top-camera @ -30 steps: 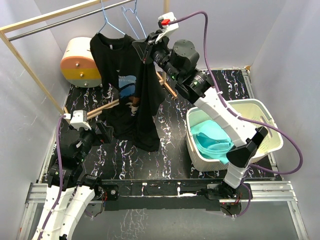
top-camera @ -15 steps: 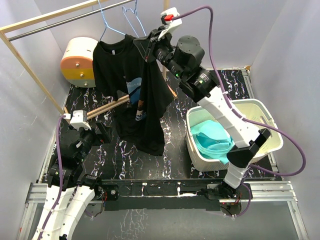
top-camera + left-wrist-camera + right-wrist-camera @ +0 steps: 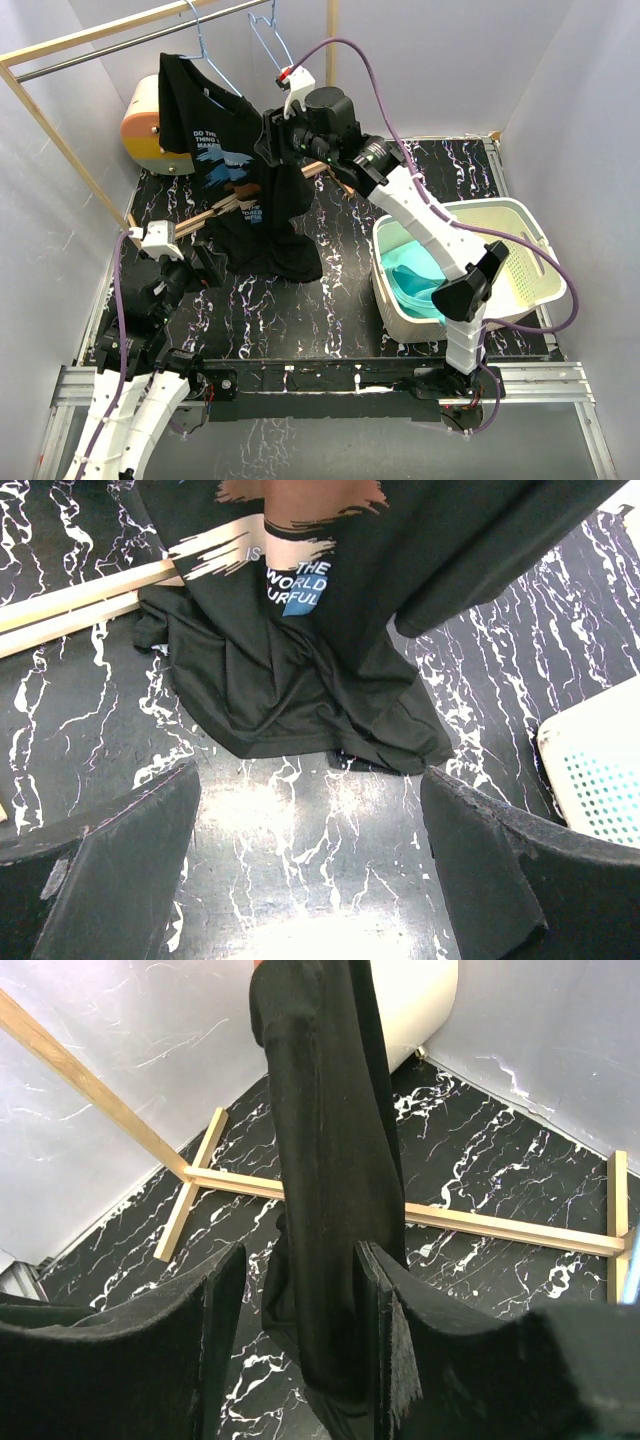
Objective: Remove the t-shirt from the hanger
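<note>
A black t-shirt (image 3: 215, 150) with a printed front hangs from a blue wire hanger (image 3: 207, 52) on the rail, and its hem lies bunched on the table (image 3: 300, 690). My right gripper (image 3: 272, 140) is at the shirt's right edge, high above the table. In the right wrist view a long fold of the shirt (image 3: 330, 1160) hangs between the parted jaws of the right gripper (image 3: 300, 1340), resting against the right finger with a gap on the left side. My left gripper (image 3: 205, 265) is open well above the table, just short of the shirt's hem, and the left gripper (image 3: 310, 880) holds nothing.
A second wire hanger (image 3: 270, 35) hangs on the rail (image 3: 120, 45). The wooden rack's base bars (image 3: 210, 215) lie under the shirt. A cream and orange drum (image 3: 145, 130) stands back left. A white laundry basket (image 3: 530, 250) holding teal cloth (image 3: 425, 285) stands at the right.
My right gripper has turned and moved lower, and its jaws have parted from shut. The shirt has shifted left on the hanger and sagged more onto the table. The left arm stayed still.
</note>
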Action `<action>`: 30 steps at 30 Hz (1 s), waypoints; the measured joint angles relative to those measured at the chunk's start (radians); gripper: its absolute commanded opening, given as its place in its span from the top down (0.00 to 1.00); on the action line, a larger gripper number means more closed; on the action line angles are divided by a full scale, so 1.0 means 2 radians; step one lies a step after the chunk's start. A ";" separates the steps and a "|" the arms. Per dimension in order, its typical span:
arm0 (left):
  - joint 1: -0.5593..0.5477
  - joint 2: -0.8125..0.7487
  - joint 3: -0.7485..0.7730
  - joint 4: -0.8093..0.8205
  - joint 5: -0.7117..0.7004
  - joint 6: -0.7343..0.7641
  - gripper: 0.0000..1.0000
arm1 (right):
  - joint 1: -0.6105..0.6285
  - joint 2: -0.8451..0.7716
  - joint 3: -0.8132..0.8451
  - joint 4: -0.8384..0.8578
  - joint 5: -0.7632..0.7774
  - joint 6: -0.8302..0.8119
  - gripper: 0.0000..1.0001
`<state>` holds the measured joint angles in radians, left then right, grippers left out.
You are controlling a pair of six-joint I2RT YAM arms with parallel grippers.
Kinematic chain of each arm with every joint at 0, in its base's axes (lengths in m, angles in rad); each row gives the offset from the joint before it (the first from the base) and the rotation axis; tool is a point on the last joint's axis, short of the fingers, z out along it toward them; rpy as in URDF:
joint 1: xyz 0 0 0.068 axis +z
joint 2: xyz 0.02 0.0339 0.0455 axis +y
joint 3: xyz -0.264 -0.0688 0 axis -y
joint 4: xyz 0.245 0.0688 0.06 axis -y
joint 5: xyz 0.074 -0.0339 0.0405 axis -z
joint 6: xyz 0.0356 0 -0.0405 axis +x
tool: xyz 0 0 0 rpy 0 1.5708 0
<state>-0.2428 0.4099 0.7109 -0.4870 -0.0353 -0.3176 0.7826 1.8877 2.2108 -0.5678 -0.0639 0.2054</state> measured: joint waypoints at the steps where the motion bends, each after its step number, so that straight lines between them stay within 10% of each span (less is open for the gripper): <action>1: 0.000 0.000 -0.001 0.000 0.001 0.000 0.10 | 0.000 0.009 0.014 -0.012 0.000 -0.001 0.51; 10: 0.000 0.004 -0.003 0.000 0.001 0.000 0.10 | 0.000 0.056 0.112 -0.036 0.006 -0.015 0.58; 14: 0.000 0.005 -0.003 0.000 0.001 0.000 0.10 | 0.000 0.072 0.131 -0.028 0.008 -0.022 0.91; 30: -0.001 0.007 -0.003 0.000 0.001 0.000 0.10 | 0.000 0.048 0.008 0.118 0.020 -0.006 0.92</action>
<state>-0.2443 0.4240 0.7048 -0.4873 -0.0338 -0.3176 0.7826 1.9846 2.2269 -0.3313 -0.0238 0.1928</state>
